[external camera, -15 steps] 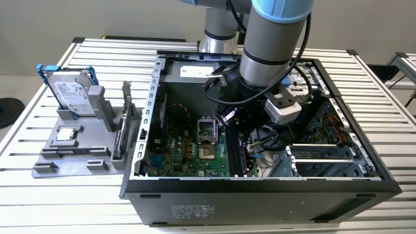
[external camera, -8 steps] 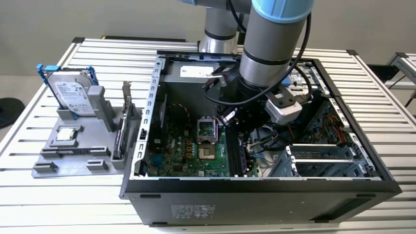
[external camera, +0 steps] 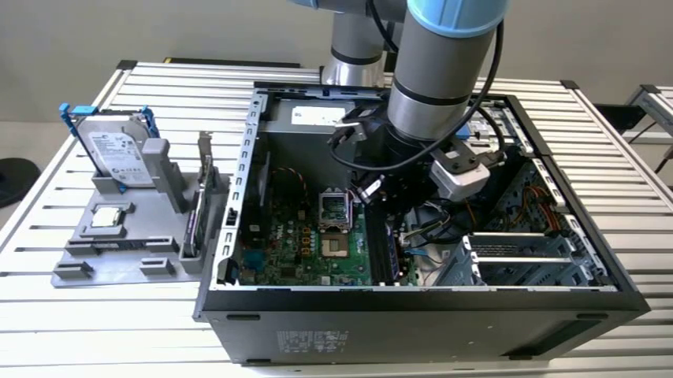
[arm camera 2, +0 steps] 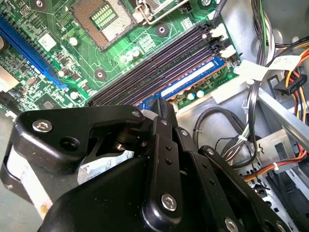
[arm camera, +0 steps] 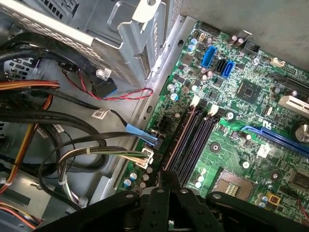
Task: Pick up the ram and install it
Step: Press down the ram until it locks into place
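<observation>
Ram [arm camera 2: 193, 82] in slot, cables [arm camera 2: 231, 140] beside.

Computer case [external camera: 421, 315] on slatted table [external camera: 63, 331]. Parts stand [external camera: 126, 264] beside it at exterior view's left, hard drive [external camera: 113, 150] upright in stand. Motherboard [external camera: 305, 244] inside case. Ram [arm camera 2: 193, 77] in outermost memory slot, beside cables [arm camera 2: 285, 82]. Gripper [external camera: 384, 193] above slots.

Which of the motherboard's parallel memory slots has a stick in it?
The outermost slot, nearest the board's edge and the cables: it holds the ram, showing a blue label, beneath the gripper. The other slots are bare dark channels.
</observation>
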`<action>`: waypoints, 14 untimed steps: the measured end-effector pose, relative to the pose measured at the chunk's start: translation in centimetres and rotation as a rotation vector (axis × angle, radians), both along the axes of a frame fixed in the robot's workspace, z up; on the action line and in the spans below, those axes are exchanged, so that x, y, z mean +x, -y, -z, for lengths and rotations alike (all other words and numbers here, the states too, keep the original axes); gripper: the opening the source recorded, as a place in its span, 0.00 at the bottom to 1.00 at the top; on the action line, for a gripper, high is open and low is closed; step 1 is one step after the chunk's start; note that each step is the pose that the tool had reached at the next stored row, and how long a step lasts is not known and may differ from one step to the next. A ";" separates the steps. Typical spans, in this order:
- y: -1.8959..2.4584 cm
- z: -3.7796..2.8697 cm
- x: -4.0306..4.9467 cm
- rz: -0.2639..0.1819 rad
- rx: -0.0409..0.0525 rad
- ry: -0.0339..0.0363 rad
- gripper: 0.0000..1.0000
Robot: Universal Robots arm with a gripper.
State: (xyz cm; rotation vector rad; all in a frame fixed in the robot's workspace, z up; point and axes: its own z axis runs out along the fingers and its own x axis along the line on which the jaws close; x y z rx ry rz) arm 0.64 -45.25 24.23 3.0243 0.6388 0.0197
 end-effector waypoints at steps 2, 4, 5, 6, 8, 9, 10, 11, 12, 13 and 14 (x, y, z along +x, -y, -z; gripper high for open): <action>0.00 0.00 0.00 -0.005 0.0000 0.0000 0.00; 0.00 0.00 0.00 -0.009 0.0000 0.0000 0.00; 0.00 0.00 0.00 -0.012 0.0000 0.0000 0.00; 0.00 0.00 0.00 -0.014 0.0000 0.0000 0.00; 0.00 0.00 0.00 -0.018 0.0000 0.0000 0.00; 0.00 0.00 0.00 -0.021 0.0000 0.0000 0.00; 0.00 0.00 0.00 -0.023 0.0001 0.0000 0.00; 0.00 0.00 0.00 -0.025 0.0001 0.0000 0.00; 0.00 0.00 0.00 -0.027 0.0000 0.0000 0.00; 0.00 0.00 0.00 -0.030 0.0001 0.0000 0.00; 0.00 0.01 0.00 -0.032 0.0001 0.0000 0.00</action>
